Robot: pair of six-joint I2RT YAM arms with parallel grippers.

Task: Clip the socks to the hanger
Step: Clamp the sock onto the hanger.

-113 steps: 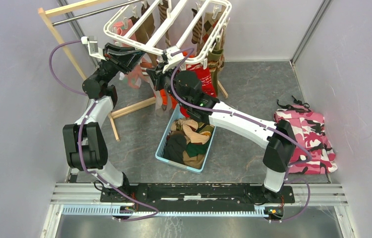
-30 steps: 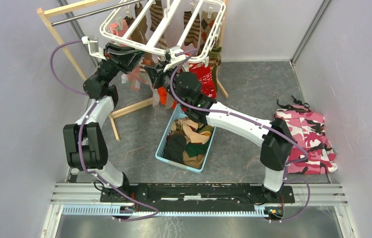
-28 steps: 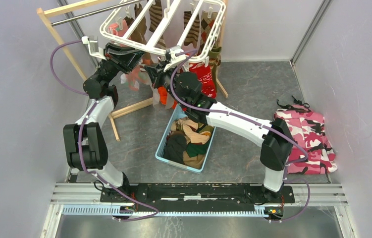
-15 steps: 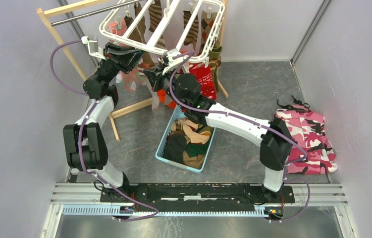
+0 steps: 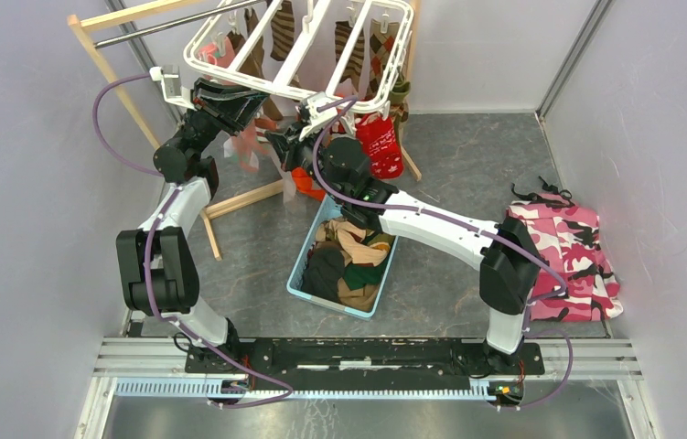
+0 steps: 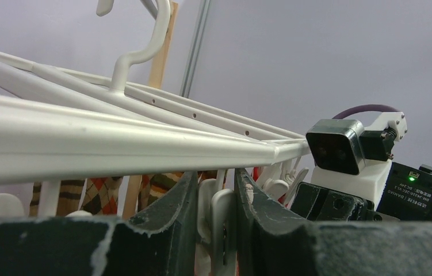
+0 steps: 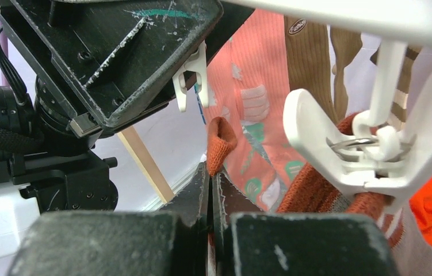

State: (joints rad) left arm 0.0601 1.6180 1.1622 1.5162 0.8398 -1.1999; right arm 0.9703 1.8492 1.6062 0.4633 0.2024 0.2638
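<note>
The white hanger [image 5: 295, 57] hangs tilted from the wooden rail, with several socks clipped along it. My left gripper [image 5: 246, 102] is under its near-left edge. In the left wrist view it [image 6: 216, 178] is shut on a dangling white clip [image 6: 220, 221] below the hanger bar [image 6: 115, 144]. My right gripper [image 5: 286, 146] sits just right of it and is shut [image 7: 209, 172] on the reddish-brown cuff of a pale sock [image 7: 220, 141], held up close below the left gripper's clip [image 7: 193, 77]. The sock [image 5: 301, 183] hangs down below. Another white clip [image 7: 374, 144] is at the right.
A light-blue basket [image 5: 298, 267] with mixed brown, green and black socks stands on the floor below the grippers. A bright red patterned sock [image 5: 378, 146] hangs from the hanger's near right. The wooden rail stand [image 5: 120, 82] is at left. A pink camouflage garment [image 5: 568, 256] lies at right.
The hanger has barely moved. My right gripper has held the sock cuff almost still near the left gripper. The red sock has swung right.
</note>
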